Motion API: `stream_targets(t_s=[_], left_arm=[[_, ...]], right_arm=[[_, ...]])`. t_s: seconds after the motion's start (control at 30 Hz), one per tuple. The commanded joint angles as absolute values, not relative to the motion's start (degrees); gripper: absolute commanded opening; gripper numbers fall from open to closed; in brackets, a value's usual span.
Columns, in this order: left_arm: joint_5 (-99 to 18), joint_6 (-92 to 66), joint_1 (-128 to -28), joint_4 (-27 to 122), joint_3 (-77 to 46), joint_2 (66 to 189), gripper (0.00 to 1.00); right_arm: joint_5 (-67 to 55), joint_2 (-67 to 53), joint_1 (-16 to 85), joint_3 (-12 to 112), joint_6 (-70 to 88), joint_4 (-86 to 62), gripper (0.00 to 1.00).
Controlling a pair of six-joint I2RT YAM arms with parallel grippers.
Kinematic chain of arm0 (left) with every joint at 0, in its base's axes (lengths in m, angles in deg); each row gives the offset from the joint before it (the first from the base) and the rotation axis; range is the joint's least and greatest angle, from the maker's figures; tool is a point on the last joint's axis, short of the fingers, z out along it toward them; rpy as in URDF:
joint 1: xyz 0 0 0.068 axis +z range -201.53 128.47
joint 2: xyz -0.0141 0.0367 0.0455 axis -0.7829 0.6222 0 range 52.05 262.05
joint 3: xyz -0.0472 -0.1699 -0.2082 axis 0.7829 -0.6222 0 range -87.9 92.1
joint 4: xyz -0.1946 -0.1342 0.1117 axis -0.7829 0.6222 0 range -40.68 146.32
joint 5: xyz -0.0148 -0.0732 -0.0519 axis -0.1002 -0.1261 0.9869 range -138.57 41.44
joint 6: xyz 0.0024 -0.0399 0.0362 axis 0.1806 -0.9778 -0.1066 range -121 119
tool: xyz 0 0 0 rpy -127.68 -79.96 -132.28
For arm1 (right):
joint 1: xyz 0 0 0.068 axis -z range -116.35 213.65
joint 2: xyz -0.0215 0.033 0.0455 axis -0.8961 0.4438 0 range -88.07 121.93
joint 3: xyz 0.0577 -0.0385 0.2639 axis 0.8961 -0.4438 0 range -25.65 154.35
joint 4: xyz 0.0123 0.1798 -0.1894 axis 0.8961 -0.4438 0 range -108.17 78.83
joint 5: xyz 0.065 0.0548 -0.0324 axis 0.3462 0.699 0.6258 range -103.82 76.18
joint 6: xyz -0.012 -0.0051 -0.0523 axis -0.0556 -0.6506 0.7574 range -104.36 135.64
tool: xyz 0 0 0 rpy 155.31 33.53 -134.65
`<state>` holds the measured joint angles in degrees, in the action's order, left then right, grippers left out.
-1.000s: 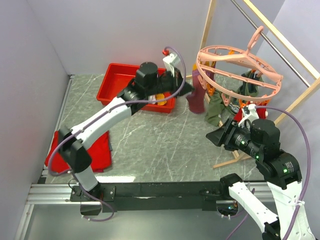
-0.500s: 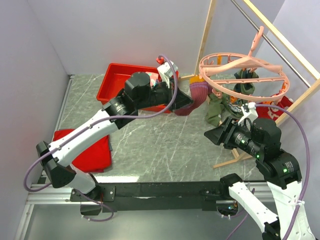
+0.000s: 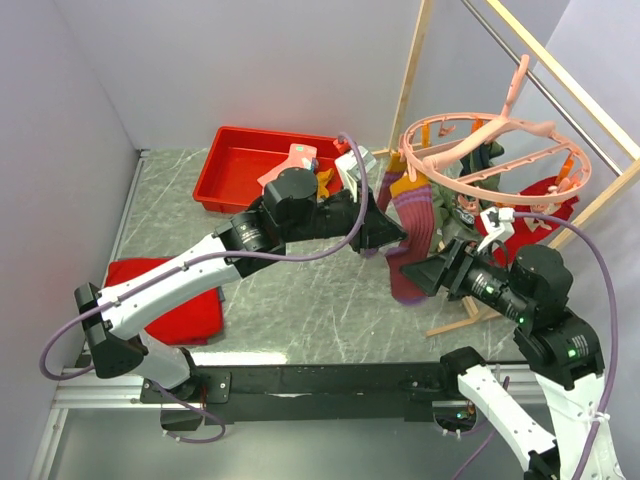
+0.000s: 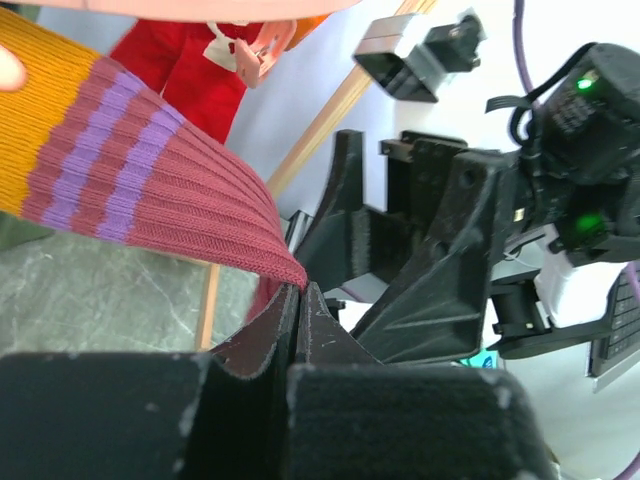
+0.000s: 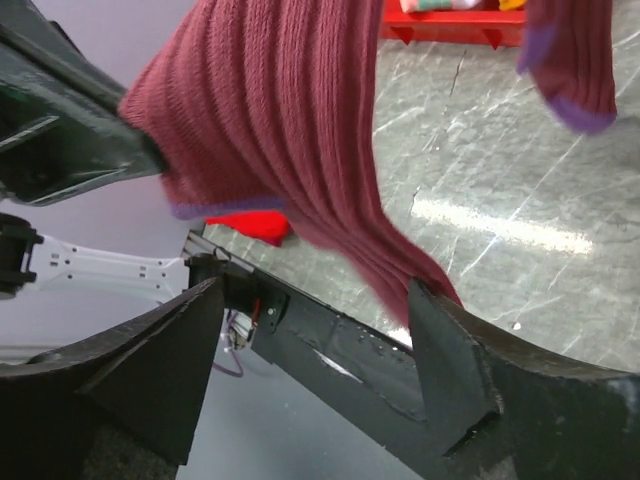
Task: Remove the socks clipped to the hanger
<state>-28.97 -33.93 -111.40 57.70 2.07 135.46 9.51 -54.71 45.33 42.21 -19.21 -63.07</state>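
Currently, mid-frame: left pincer [image 4: 298, 303] pinching maroon ribbed sock [image 3: 412, 222] hanging from round pink plastic hanger [image 3: 497, 127]; right pincer [image 5: 315, 295] spread around sock's lower end.

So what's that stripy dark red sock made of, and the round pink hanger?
The maroon ribbed sock with purple and mustard stripes looks like soft knitted yarn, matte: fine ribs show and it drapes. The round pink ring hanger looks like smooth moulded plastic.

The hanger [image 3: 490, 140] hangs from the rail [image 3: 548, 92] back right, a long sock [image 3: 412, 225] dangling below (left gripper [image 3: 398, 238] beside it, right gripper [image 3: 425, 275] in front); tray [image 3: 240, 165] back left, flat cloth [image 3: 190, 310] nearer
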Motion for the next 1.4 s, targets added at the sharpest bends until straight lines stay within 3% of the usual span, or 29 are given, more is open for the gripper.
stream_targets(t_s=[0.0,0.33,0.53,0.8,1.07,1.17,1.2,1.27,1.3,1.33,1.37], left_arm=[[-27.74,-36.94,-112.26,54.24,2.27,134.58,0.01],[-25.98,-37.74,-112.79,55.47,5.25,137.65,0.01],[-25.45,-36.77,-112.79,57.31,7.89,139.14,0.01],[-24.22,-35.72,-112.79,58.90,10.88,140.55,0.01],[-23.78,-35.45,-112.79,59.51,11.59,140.99,0.01],[-23.69,-35.28,-112.79,60.13,11.76,141.17,0.01],[-23.78,-35.19,-112.79,60.30,11.59,141.17,0.01],[-24.83,-35.02,-112.79,60.83,11.50,141.34,0.04],[-25.10,-35.02,-112.79,61.01,11.24,141.34,0.09],[-25.79,-35.02,-112.79,61.53,11.15,141.43,0.24],[-26.06,-34.93,-112.79,61.62,11.06,141.43,0.32]], right_arm=[[11.67,-53.62,45.55,41.33,-15.92,-58.37,0.82],[7.19,-52.48,45.55,42.04,-10.29,-59.77,0.95],[2.79,-50.98,45.55,42.30,-5.98,-61.97,0.96],[9.64,-53.44,45.55,36.32,-2.29,-51.88,0.88],[8.95,-55.02,45.63,33.33,-2.46,-47.03,0.81],[7.19,-54.76,45.55,33.06,-2.90,-47.29,0.68],[7.10,-54.59,45.46,33.07,-3.17,-47.90,0.56],[7.27,-54.94,45.55,32.98,-3.95,-48.52,0.42],[7.53,-55.20,45.55,32.89,-4.31,-48.78,0.27],[7.71,-55.64,45.55,32.37,-4.66,-48.96,0.20],[7.89,-56.51,45.55,32.19,-5.36,-49.22,0.13]])
